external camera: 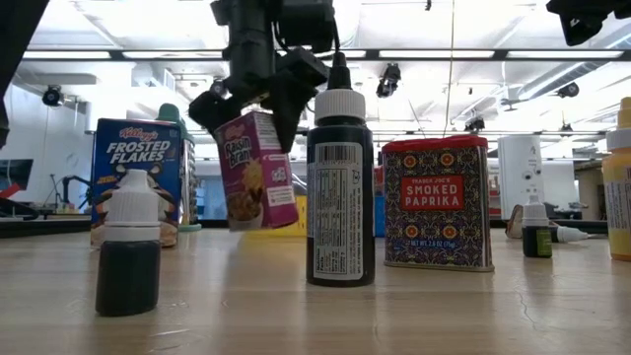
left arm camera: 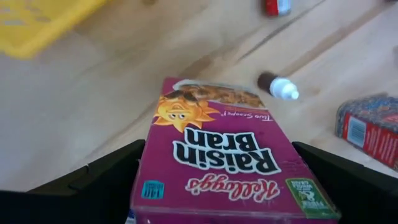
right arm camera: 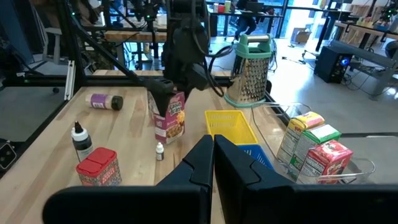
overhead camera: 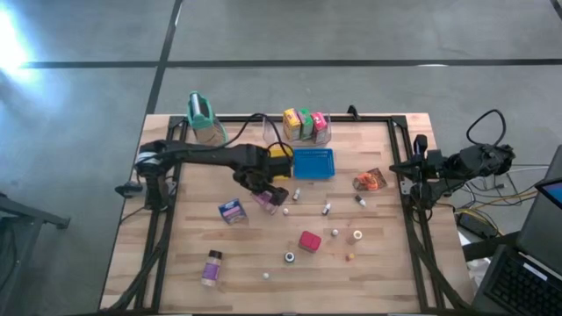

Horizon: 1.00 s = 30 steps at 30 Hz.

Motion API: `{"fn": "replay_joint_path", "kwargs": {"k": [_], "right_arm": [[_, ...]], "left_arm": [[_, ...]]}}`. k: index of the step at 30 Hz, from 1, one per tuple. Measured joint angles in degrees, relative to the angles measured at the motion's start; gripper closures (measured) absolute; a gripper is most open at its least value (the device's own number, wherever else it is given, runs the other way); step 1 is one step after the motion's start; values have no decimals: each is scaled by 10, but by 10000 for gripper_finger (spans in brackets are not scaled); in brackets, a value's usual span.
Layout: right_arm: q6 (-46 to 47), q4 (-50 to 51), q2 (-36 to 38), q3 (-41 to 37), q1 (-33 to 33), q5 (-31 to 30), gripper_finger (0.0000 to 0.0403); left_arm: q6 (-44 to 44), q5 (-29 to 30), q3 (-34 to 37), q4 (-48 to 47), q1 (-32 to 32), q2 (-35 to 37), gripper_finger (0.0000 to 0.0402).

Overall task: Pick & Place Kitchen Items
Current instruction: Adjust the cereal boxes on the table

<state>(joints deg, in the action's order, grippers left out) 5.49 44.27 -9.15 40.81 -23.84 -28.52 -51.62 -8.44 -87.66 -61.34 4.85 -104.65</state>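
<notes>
one raisin bran carton (left arm camera: 214, 162) in left gripper (overhead camera: 266, 195)

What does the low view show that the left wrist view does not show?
Only the low view shows the Frosted Flakes box, the tall black bottle and the smoked paprika tin's front label. Both views show part of the yellow tray and a small dropper bottle lying on the table. Both show the Raisin Bran box between the fingers of the left gripper.
</notes>
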Motion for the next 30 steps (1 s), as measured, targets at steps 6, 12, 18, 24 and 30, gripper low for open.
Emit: {"fn": "replay_joint_path", "kwargs": {"k": [6, 12, 18, 24, 30], "right_arm": [[0, 0, 0, 0, 0, 0, 394], [-1, 0, 0, 0, 0, 0, 394], [0, 0, 0, 0, 0, 0, 394], [0, 0, 0, 0, 0, 0, 394], [0, 0, 0, 0, 0, 0, 394]], "left_arm": [[12, -19, 2, 4, 4, 0, 2], [0, -52, 18, 1, 11, -1, 2], [6, -58, 23, -17, 17, -1, 2], [1, -45, 19, 9, 25, 1, 2], [7, -33, 16, 19, 26, 1, 2]]}}
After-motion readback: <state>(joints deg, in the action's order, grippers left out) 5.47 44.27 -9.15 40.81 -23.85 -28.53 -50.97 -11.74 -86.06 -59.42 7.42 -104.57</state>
